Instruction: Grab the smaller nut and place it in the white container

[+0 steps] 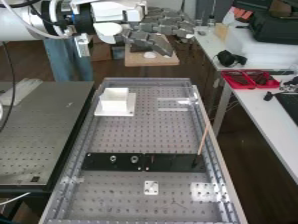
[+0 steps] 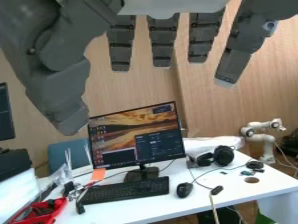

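The white container [image 1: 114, 105] stands upright on a white plate [image 1: 132, 103] near the far end of the bench [image 1: 126, 131], towards the left in the high view. Nearer, a flat black bar [image 1: 173, 162] lies across the bench, with the larger nut [image 1: 113, 158] and, just beside it, the bearing [image 1: 134, 159] standing on it. A thin stick [image 1: 203, 139] leans at the bar's right end. The hand [image 1: 149, 39] hangs high above the bench, well apart from the container and the bar. It is wide open: its fingers [image 2: 163, 42] are straight and spread, the thumb [image 2: 60, 85] stands well apart from them, and it holds and touches nothing. The arm [image 1: 18, 26] comes in from the upper left. To the right of the bench, a white table [image 1: 256, 110] carries red trays [image 1: 234, 79] and headphones [image 1: 227, 59]; the wrist view also has a monitor [image 2: 136, 137], a keyboard [image 2: 126, 191] and a mouse [image 2: 184, 189] on it.
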Robot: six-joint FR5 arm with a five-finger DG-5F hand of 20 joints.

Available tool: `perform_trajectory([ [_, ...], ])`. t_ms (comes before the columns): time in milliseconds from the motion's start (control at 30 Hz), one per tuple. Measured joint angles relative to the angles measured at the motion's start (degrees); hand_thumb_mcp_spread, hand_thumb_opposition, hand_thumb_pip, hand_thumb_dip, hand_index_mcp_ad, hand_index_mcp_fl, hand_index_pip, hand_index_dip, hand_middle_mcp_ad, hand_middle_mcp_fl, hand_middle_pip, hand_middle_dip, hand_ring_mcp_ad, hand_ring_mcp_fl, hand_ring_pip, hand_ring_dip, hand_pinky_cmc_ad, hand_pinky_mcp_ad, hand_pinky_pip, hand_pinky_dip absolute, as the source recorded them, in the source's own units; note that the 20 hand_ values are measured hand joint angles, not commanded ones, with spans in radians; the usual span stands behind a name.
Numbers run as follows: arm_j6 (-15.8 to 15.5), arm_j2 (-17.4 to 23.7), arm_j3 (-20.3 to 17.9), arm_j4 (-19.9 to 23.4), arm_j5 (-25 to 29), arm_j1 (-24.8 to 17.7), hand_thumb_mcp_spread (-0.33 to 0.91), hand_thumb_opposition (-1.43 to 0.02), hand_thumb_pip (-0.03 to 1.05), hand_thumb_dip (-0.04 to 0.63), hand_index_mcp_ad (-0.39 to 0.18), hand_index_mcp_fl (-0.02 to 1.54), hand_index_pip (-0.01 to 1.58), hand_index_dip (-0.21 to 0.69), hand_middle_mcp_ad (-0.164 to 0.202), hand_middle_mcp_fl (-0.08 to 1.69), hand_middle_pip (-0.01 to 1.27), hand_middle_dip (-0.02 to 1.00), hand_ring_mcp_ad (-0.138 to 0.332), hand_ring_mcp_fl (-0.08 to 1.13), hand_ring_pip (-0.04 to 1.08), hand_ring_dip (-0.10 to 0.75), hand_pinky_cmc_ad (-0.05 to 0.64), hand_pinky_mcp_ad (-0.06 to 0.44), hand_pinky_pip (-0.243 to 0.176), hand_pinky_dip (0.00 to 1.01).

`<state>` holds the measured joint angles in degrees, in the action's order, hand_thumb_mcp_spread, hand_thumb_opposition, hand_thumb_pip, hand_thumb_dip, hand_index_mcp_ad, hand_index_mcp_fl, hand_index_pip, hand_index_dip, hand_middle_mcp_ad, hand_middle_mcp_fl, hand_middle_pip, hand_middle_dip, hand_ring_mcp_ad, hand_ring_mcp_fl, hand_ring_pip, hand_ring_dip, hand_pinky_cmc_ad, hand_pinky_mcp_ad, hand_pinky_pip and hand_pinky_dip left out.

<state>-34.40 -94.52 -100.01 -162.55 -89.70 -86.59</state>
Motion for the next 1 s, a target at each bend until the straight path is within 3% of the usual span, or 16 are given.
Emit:
perform_trajectory([
  [1000, 0.5, 0.7, -0.5, -0.4, -0.7, -1.0, 0.21, -0.77, 0.77, 0.206, -0.157, 0.12, 0.18, 0.084, 0.075, 0.01, 0.13, 0.25, 0.183, 0.0, 0.08, 0.112, 0.353, 0.278, -0.108, 0.71],
])
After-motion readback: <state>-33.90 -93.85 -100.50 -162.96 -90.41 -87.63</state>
